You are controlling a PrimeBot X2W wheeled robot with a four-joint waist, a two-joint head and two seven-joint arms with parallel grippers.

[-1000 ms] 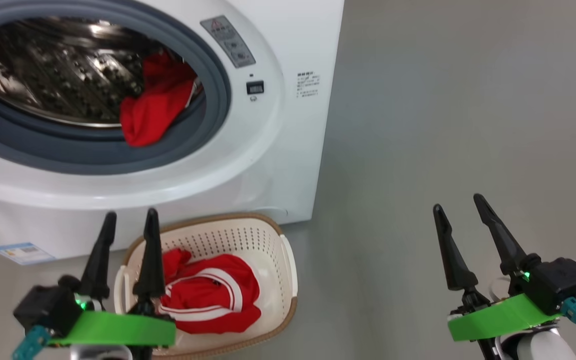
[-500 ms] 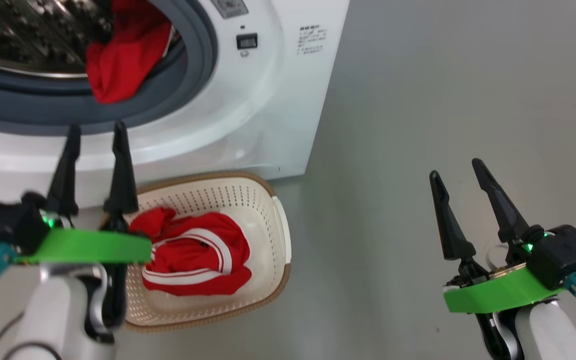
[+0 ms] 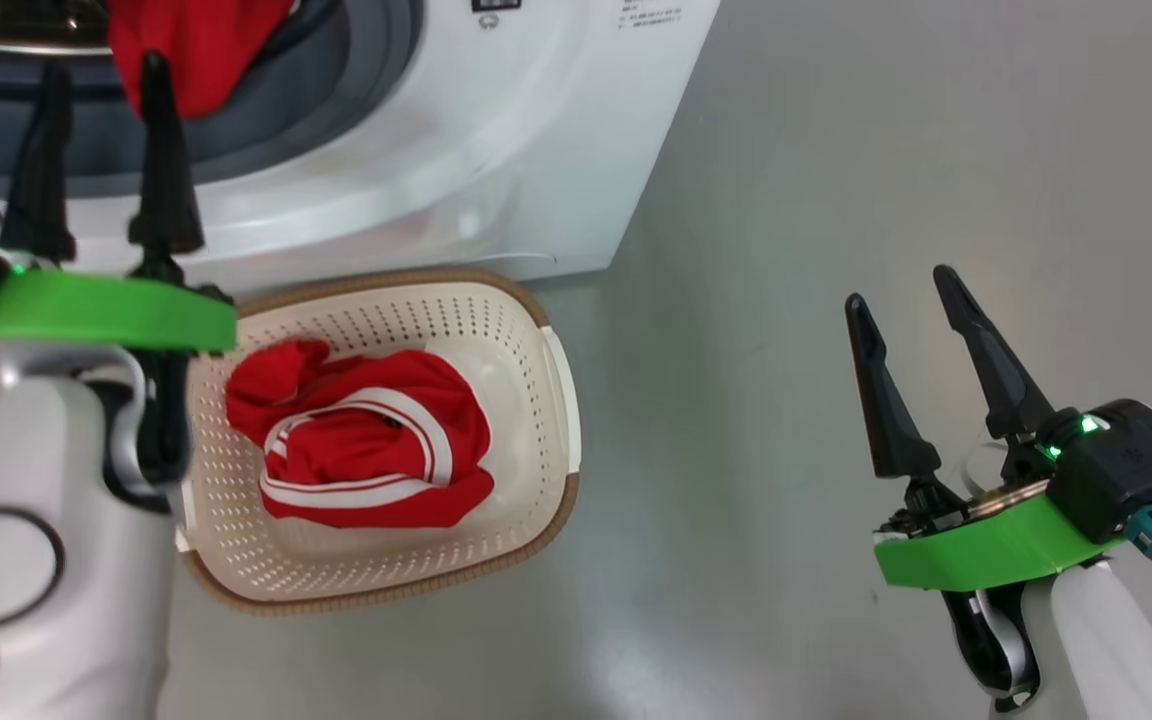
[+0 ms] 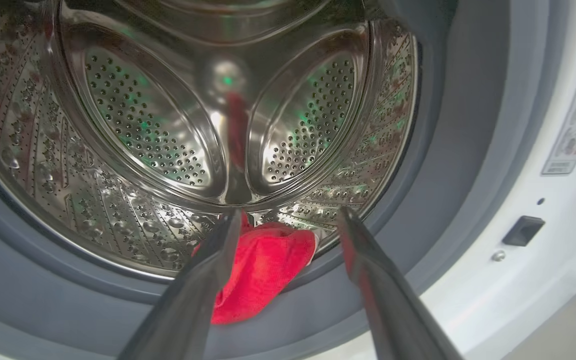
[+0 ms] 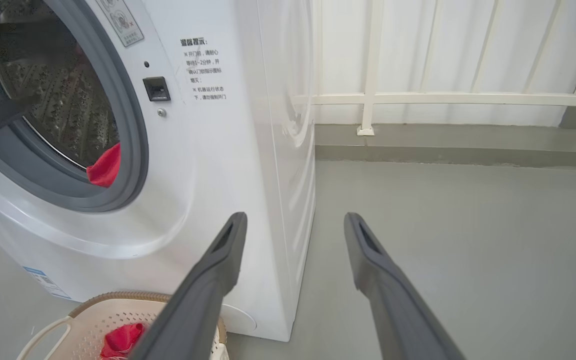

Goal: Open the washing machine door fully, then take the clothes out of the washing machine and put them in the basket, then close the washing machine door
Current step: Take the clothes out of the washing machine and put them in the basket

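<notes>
1. Up and left of the basket point(image 3: 386, 275), in the head view, my left gripper point(image 3: 103, 70) is standing wide and empty. It is pointing up at the mouth of the washing machine point(image 3: 436, 170), where a red cloth point(image 3: 196, 40) is hanging over the opening's lower edge. One red striped garment point(image 3: 366, 450) is lying in the basket, which is sitting on the floor point(image 3: 886, 150) just beside the machine's front. My right gripper point(image 3: 898, 290) is hovering wide and empty over bare floor, well apart from everything.
2. Through the left wrist view, the spread fingers point(image 4: 193, 300) are framing the red cloth, which is draping from the lip of the drum point(image 4: 143, 125) onto the grey gasket point(image 4: 458, 125). I am weighing two risks. Pinching only a thin fold could let the cloth slip and land outside the basket. Driving in low could snag the soft gasket or scrape the steel.
3. Through the right wrist view, the right fingers are gaping at nothing. The floor is looking smooth, grey and slightly glossy, and a white railing point(image 5: 368, 95) is running along a pale wall behind the machine.
</notes>
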